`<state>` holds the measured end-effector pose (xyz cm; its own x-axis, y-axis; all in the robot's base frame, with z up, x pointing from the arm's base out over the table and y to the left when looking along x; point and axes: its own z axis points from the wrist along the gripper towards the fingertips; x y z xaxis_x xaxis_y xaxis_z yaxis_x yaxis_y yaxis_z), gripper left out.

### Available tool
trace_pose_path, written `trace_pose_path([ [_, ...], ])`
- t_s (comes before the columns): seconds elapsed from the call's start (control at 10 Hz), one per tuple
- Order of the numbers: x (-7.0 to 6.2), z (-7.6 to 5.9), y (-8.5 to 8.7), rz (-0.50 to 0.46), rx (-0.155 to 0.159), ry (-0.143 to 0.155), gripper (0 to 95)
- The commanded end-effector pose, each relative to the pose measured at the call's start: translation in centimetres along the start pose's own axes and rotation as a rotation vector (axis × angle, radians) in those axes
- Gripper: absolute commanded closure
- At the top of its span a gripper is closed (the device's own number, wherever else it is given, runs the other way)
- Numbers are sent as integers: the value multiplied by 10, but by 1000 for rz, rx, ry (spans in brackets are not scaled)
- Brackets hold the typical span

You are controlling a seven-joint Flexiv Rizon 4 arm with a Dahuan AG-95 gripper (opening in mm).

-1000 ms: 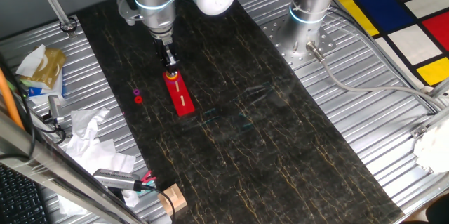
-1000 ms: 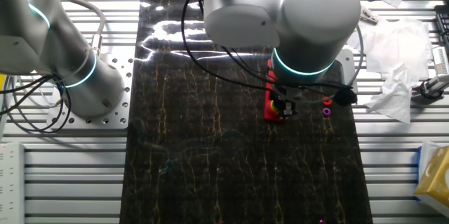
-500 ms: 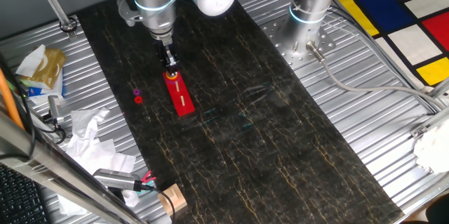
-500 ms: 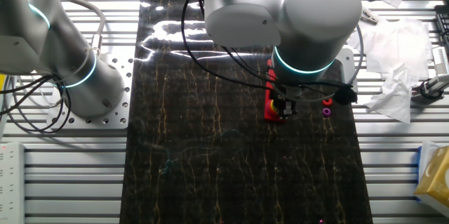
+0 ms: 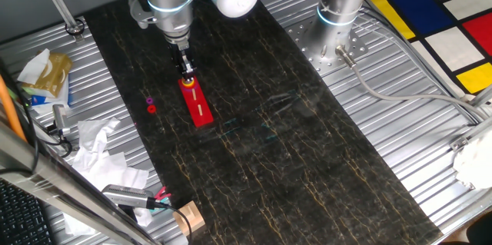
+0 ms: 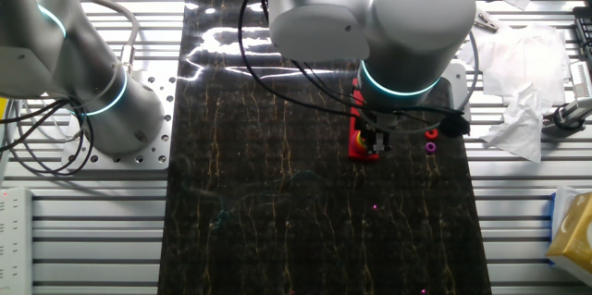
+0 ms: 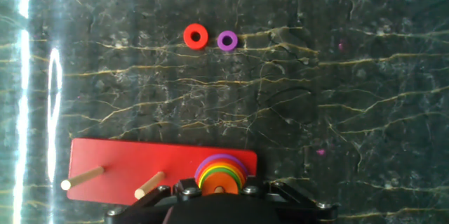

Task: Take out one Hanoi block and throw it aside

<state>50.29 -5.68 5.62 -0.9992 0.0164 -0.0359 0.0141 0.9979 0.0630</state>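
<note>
We see the gripper (image 5: 187, 71) low over one end of the red peg board (image 7: 140, 170), fingers w/ the stacked rings (image 7: 220, 173) between/just ahead of them in hand view. We can't tell if the jaws are wide or narrow; they're mostly out of frame. The orange-red Hanoi block (image 7: 196, 36) lies on the dark mat (image 7: 337, 112) well ahead of the gripper, just beside a purple ring (image 7: 226, 40). Two bare pegs (image 7: 83, 177) stand off to the side.

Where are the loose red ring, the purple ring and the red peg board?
Loose red ring (image 7: 196, 36), hand view, on its red band left of the hole.
Purple ring (image 7: 226, 40), hand view, on its band right of the hole.
Red peg board (image 7: 133, 159), hand view, on bare board between the two empty pegs.
</note>
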Motion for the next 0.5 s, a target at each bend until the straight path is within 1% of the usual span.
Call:
trace_pose_path([
  [0.1, 0, -2, -1, -4, 2, 4, 950],
  [0.4, 0, -3, -1, -9, 4, 5, 950],
  [0.5, -1, -6, -1, -12, 4, 8, 950],
])
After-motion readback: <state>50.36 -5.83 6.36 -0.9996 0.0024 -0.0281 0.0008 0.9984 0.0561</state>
